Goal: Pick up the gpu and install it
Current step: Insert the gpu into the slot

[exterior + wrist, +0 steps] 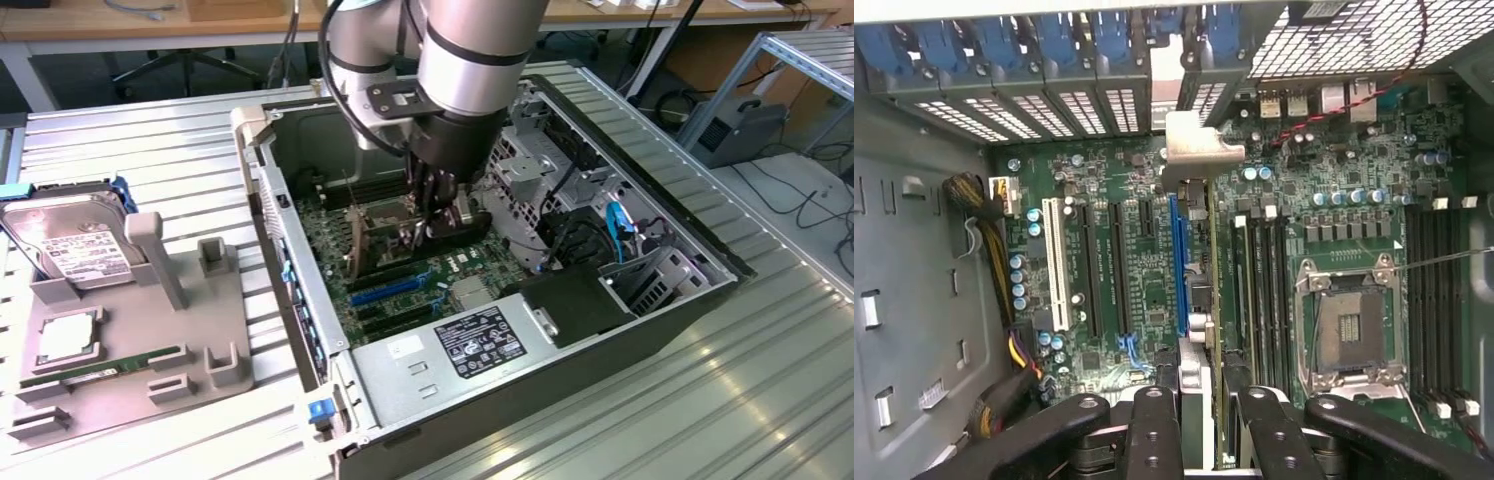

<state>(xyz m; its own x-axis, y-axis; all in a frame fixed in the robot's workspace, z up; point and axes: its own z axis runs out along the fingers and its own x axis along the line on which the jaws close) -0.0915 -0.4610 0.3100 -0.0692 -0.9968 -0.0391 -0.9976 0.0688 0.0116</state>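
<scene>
The gripper (430, 222) is seen lowered inside the open computer case (694, 300), above the motherboard (400, 275). The gpu (1197, 300) is held edge-on between the fingers (1156, 440) — pinched, not spread wide. In the wrist view the card is seen standing upright just beside the blue slot (1176, 270), its silvery metal bracket (1199, 150) lying toward the rear slot covers (1054, 60); whether it is seated cannot be told. The empty CPU socket (1351, 325) is seen near the card. Outside the case, on the exterior view's left, a hard drive (74, 250) and a green memory stick (100, 368) are resting on a grey fixture (200, 370).
</scene>
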